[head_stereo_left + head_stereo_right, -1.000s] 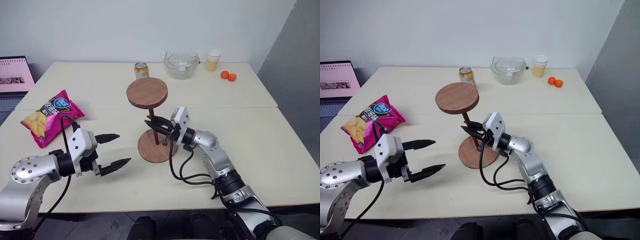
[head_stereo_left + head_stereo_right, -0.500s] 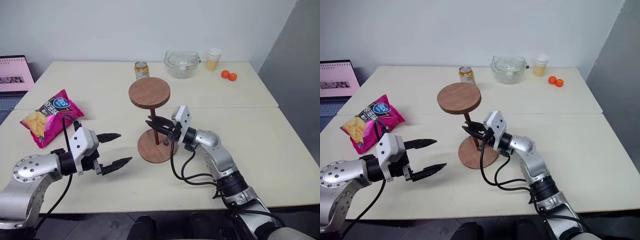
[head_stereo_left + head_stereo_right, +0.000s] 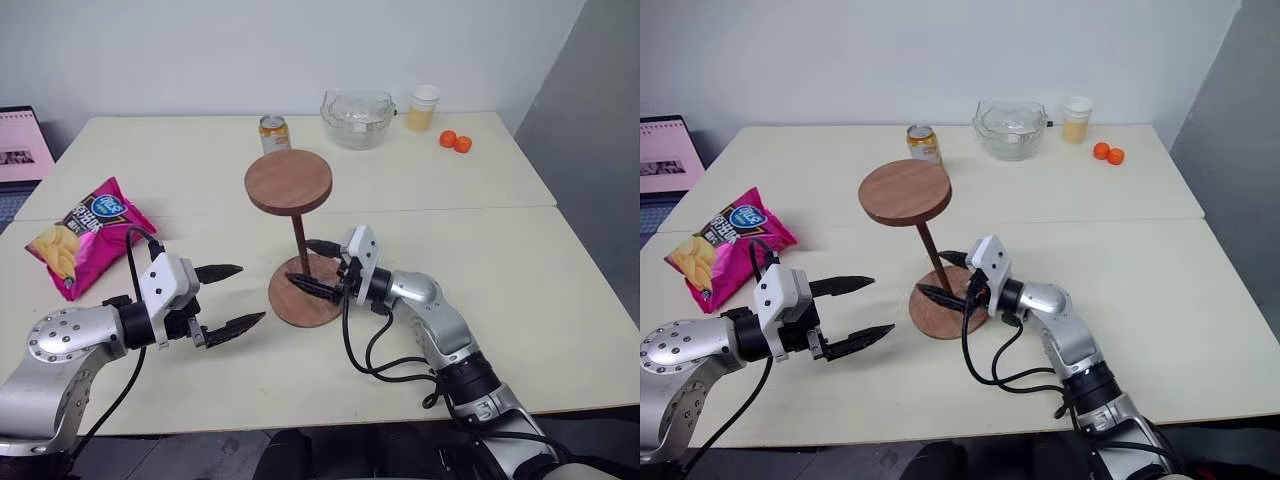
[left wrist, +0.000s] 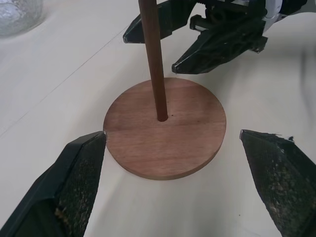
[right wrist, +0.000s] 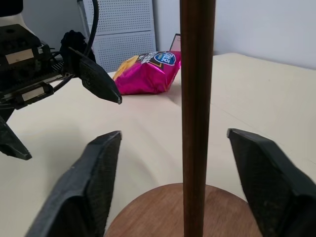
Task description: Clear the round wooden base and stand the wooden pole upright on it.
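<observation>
The round wooden base (image 3: 298, 297) lies flat on the near table. The wooden pole (image 3: 299, 245) stands roughly upright in the base's centre hole (image 4: 162, 118), its fixed disc (image 3: 289, 181) on top. My right gripper (image 3: 313, 267) is open, one finger on each side of the pole's lower part and apart from it; the right wrist view shows the pole (image 5: 197, 113) between the spread fingers (image 5: 94, 182). To the left of the base my left gripper (image 3: 250, 293) is open and holds nothing, pointing at the base (image 4: 165, 128).
A pink chip bag (image 3: 85, 222) lies at the left. On the far table stand a can (image 3: 271, 130), a glass bowl (image 3: 357, 104), a cup (image 3: 423, 107) and two oranges (image 3: 454, 141). A laptop (image 3: 18, 150) sits at the far left edge.
My right gripper has opened and let go of the pole, which now stands on the base by itself. The left gripper has kept still. The head view has shifted a little.
</observation>
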Available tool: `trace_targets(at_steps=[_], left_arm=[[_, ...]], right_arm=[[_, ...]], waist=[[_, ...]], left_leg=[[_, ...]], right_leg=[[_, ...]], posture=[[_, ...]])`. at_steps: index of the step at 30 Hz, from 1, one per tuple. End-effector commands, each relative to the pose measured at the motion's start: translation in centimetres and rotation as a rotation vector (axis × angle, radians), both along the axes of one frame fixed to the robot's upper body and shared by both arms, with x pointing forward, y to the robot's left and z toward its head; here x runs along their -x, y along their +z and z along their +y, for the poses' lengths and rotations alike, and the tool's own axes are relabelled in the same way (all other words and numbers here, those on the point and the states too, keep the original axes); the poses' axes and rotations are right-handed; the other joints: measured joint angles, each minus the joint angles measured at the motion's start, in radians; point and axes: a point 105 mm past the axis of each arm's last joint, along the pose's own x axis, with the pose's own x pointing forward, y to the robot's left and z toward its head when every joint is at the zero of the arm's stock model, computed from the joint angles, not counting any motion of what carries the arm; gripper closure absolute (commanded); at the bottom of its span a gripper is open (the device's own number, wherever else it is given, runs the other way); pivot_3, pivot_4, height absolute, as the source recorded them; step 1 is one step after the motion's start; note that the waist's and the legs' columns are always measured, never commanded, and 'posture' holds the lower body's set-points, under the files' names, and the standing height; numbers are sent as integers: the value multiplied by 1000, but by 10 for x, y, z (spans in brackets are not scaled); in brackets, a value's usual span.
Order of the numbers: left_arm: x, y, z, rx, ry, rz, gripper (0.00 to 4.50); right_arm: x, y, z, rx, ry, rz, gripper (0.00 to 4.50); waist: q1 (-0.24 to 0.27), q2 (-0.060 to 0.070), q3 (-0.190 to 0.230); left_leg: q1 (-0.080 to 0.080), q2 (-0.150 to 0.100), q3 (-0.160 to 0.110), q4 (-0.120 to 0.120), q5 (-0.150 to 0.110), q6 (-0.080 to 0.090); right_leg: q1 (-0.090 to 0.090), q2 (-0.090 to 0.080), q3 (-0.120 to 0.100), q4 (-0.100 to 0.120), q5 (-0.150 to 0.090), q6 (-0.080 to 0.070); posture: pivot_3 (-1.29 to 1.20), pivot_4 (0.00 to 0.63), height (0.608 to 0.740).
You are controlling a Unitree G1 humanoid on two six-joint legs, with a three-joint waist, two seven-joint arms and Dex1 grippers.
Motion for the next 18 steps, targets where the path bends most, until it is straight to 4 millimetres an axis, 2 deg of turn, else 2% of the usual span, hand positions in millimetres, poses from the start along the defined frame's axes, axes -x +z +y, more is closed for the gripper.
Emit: trace_targets(at_steps=[1, 3, 7, 10, 13, 18], left_arm=[[-4, 9, 3, -37, 21, -30, 0], [-8, 9, 10, -83, 60, -30, 0], [-14, 16, 22, -203, 141, -84, 0], [-16, 18, 26, -218, 158, -86, 0], [-16, 20, 30, -219, 164, -88, 0], [-17, 28, 42, -209, 191, -88, 0]], right_arm=[[7, 13, -5, -2, 34, -54, 32], [8, 14, -13, 41, 39, -71, 32], [7, 20, -51, 197, 17, -143, 32], [8, 28, -80, 282, -2, -168, 32], [9, 37, -101, 329, -17, -180, 32], [31, 49, -149, 464, 25, -180, 32]], waist=[[0, 0, 0], [0, 0, 0], [5, 0, 4], [5, -1, 9], [4, -2, 13], [7, -2, 18]], left_leg=[[0, 0, 0, 0, 0, 0], [0, 0, 0, 0, 0, 0], [-1, -1, -1, 0, 0, 0], [-1, -2, -1, 0, 0, 0], [-1, -1, -1, 0, 0, 0], [-2, -1, -1, 0, 0, 0]], right_leg=[[0, 0, 0, 0, 0, 0], [0, 0, 0, 0, 0, 0], [0, 0, -1, 0, 0, 0], [0, -1, -1, -1, 0, 0], [0, -1, -2, -1, 0, 0], [0, -1, -2, -1, 0, 0]], posture=[[0, 150, 740], [0, 150, 740], [0, 150, 740], [0, 150, 740], [0, 150, 740], [0, 150, 740]])
